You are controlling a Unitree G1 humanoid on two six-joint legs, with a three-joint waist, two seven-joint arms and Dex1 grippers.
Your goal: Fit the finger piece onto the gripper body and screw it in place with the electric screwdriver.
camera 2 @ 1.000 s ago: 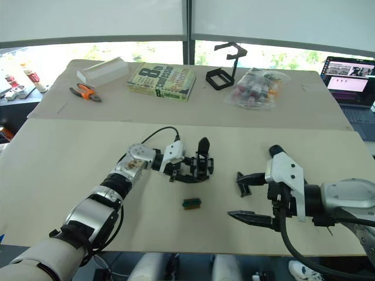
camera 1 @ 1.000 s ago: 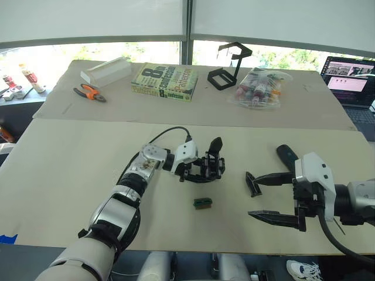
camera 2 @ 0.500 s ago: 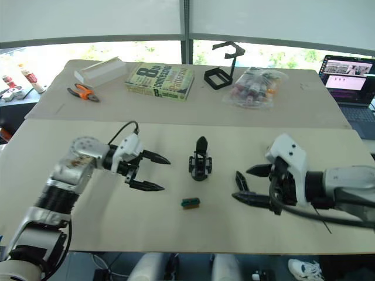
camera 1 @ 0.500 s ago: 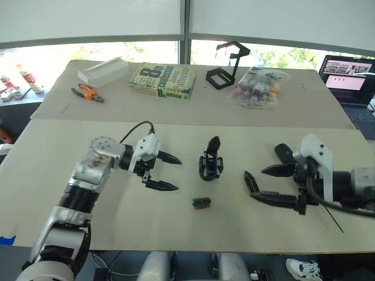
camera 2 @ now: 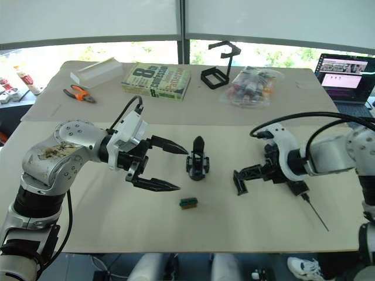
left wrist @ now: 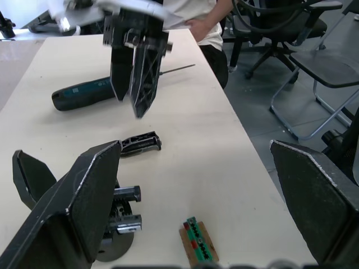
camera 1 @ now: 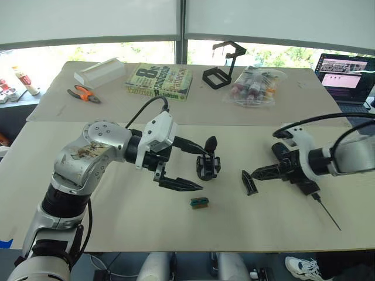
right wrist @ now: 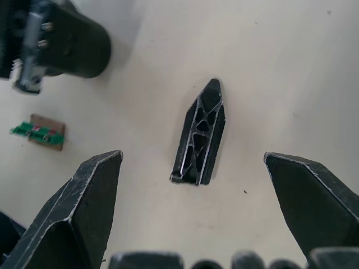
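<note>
Finger piece point(right wrist: 199, 136) is seen lying flat on the cream table point(camera 1: 105, 216), well right of centre, untouched. Going from the left: the left gripper point(camera 1: 196, 167) is held above the table with its two black fingers spread wide, nothing between them, its tips close to the gripper body point(camera 1: 207, 165). That body is stood upright on its stubby base at mid-table, its one pointed finger aimed up. Just in front of it, nearer the table's front edge, a small green-and-brown block point(camera 1: 199, 202) is laid. Further right lies the finger piece, and directly over it the right gripper point(camera 2: 241, 174) is poised, fingers parted wide on either side of the piece and not touching it. Behind that gripper the electric screwdriver point(left wrist: 84, 93) is laid on the table, its thin bit point(camera 1: 326, 213) pointing toward the front right.
</note>
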